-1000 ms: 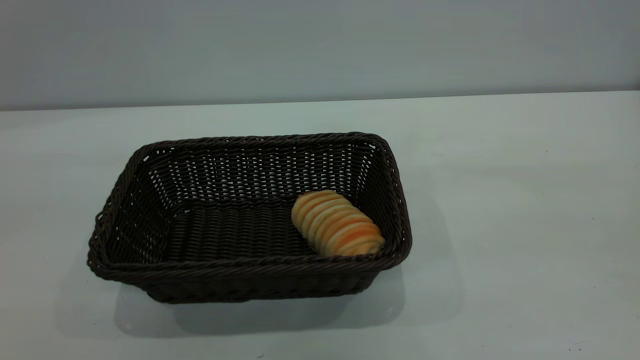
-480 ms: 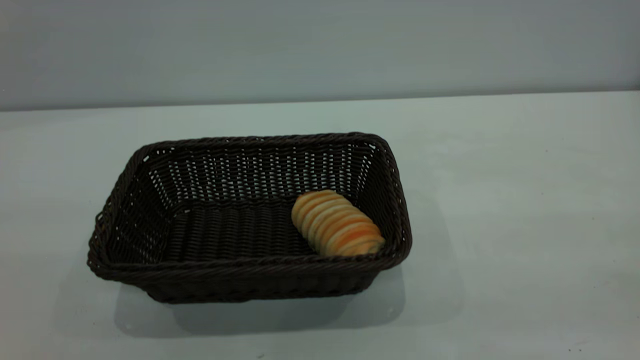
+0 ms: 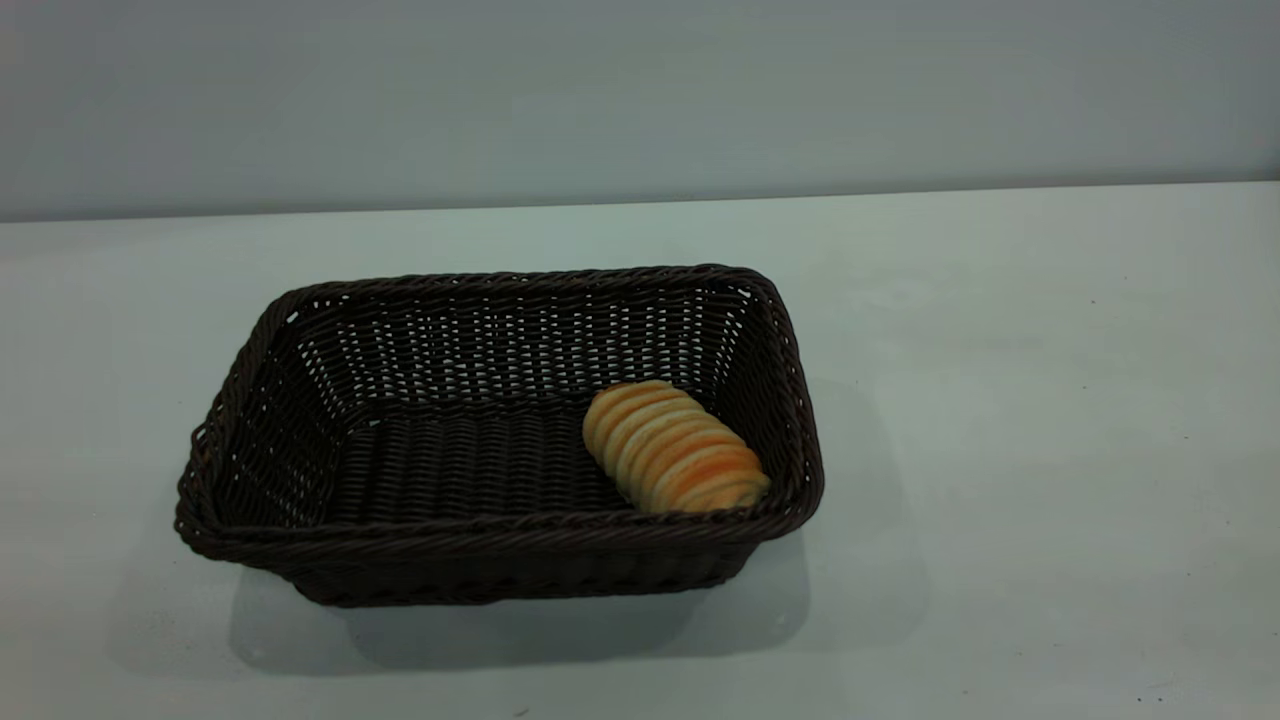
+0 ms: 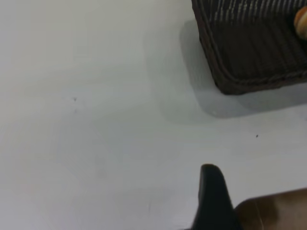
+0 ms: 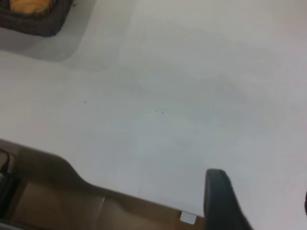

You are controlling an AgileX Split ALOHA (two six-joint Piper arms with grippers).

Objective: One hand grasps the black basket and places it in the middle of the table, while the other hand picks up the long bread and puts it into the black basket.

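Observation:
The black basket [image 3: 500, 440] stands on the white table [image 3: 1000, 400], left of the middle in the exterior view. The long bread [image 3: 672, 447] lies inside it at the right end, slanted against the wall. Neither arm shows in the exterior view. In the left wrist view the left gripper [image 4: 259, 187] is open and empty over the table's edge, well away from the basket's corner [image 4: 249, 52]; a bit of bread [image 4: 301, 21] shows. The right gripper [image 5: 261, 191] is open and empty, far from the basket [image 5: 33, 24] and the bread [image 5: 29, 5].
Bare white tabletop surrounds the basket on all sides, with a grey wall [image 3: 640, 100] behind. The wrist views show the table's near edge and brown floor [image 5: 57, 201] beyond it. A few tiny dark specks [image 5: 158, 112] dot the table.

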